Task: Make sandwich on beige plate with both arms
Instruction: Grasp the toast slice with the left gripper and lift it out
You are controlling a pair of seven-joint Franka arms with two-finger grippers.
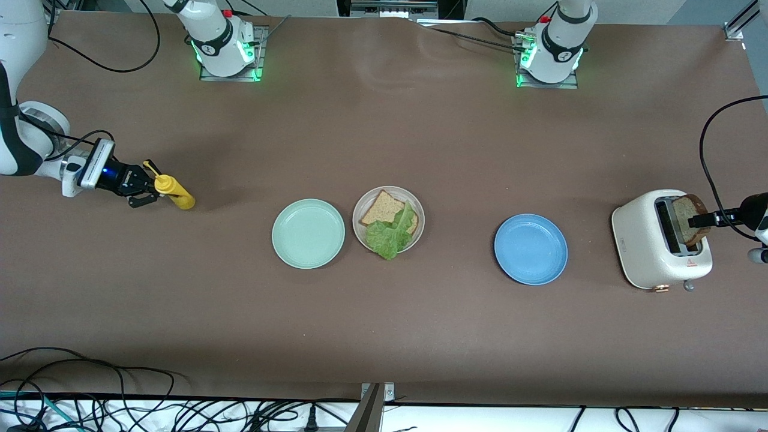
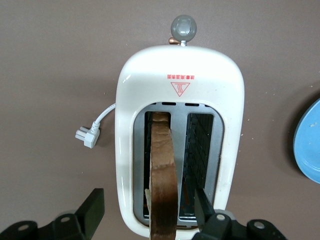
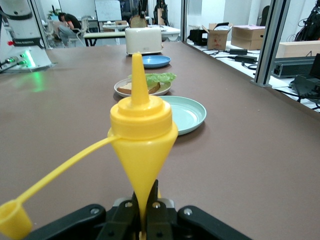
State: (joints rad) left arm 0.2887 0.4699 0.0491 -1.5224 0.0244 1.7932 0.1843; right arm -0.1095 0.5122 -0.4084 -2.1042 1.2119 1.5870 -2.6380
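Left fingers [image 2: 95, 207] astride toast [image 2: 162, 175], fingertips cut off.

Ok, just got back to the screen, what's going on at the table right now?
A sandwich is half built: the beige plate holds one bread slice with lettuce on it. The left gripper is at the toaster, its fingers on either side of the second slice standing in a slot, not clamped yet. The right gripper, at its end of the table, is shut on a yellow squeeze bottle.
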